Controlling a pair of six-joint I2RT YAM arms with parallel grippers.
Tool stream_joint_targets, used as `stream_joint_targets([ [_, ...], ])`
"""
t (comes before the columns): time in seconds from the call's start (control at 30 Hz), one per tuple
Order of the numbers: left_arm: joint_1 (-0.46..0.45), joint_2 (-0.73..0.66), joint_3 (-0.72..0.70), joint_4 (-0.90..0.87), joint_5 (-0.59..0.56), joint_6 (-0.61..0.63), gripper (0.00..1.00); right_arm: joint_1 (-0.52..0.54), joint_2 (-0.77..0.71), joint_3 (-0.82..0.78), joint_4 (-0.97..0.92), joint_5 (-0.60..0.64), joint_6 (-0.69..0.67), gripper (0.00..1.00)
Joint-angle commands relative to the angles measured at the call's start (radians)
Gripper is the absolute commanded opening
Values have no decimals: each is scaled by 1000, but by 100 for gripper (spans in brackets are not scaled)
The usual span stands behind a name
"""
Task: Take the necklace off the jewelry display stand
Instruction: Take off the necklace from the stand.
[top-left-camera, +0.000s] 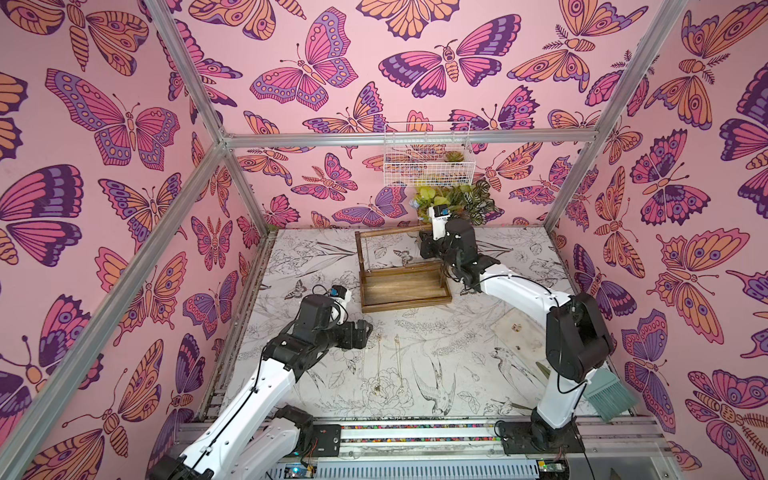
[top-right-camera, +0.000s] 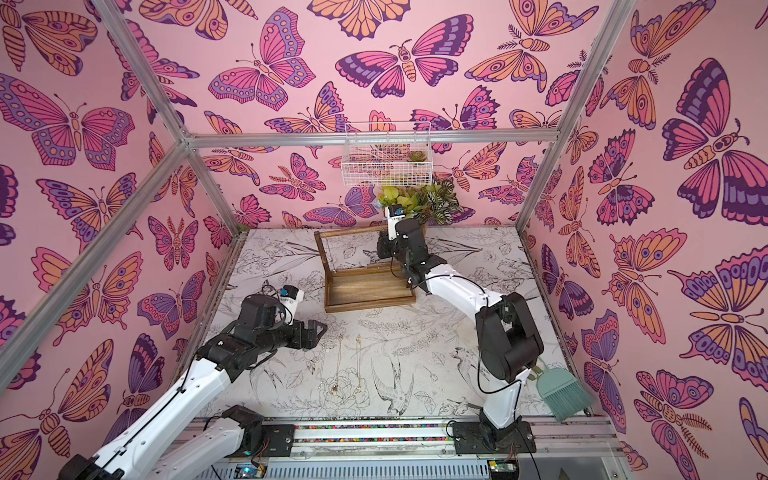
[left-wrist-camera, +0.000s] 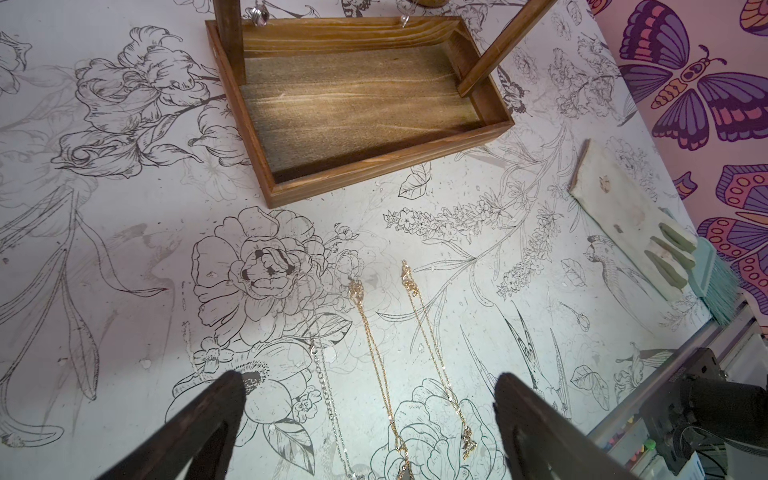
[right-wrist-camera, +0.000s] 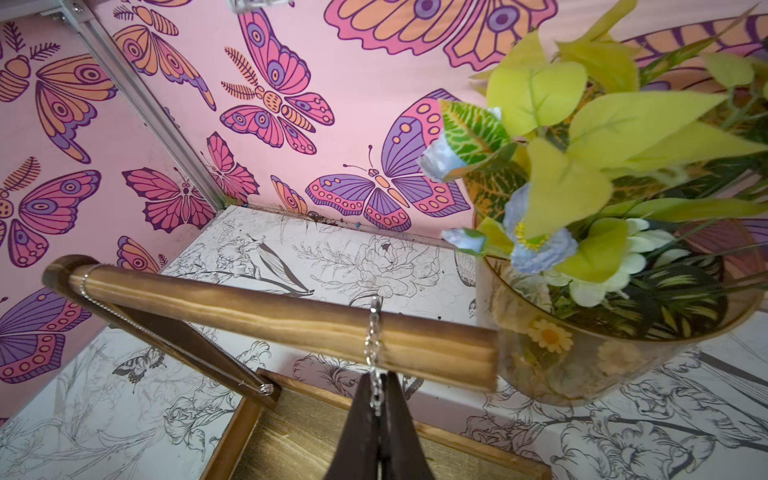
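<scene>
The brown wooden jewelry display stand (top-left-camera: 405, 306) (top-right-camera: 370, 307) stands at the back middle of the table. A silver chain necklace (right-wrist-camera: 372, 328) hangs over its top bar (right-wrist-camera: 249, 307) near the right end. My right gripper (right-wrist-camera: 377, 376) (top-left-camera: 424, 246) is shut on that chain just below the bar. A second silver chain (right-wrist-camera: 85, 279) loops the bar's left end and runs down the post. My left gripper (left-wrist-camera: 369, 376) (top-left-camera: 365, 332) hovers open and empty over the table in front of the stand. Below it lie a silver necklace (left-wrist-camera: 328, 399) and two gold ones (left-wrist-camera: 374, 345) (left-wrist-camera: 432, 332).
A glass vase of artificial plants (right-wrist-camera: 582, 357) (top-left-camera: 461, 199) stands right behind the stand's right post. A white wire basket (top-left-camera: 428, 166) hangs on the back wall. A pale board (top-left-camera: 519, 332) and a teal brush (top-left-camera: 611, 399) lie at the right.
</scene>
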Motion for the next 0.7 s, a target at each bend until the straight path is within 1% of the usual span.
stream_joint_targets([
  [0.0, 4, 11, 14, 27, 25, -2, 96, -23, -44, -2, -21, -2, -23, 0],
  [0.37, -11, -11, 12, 46, 19, 22, 98, -70, -81, -12, -57, -15, -34, 0],
  [0.67, -68, -15, 23, 51, -28, 26, 98, -101, -101, -7, -79, -18, -41, 0],
])
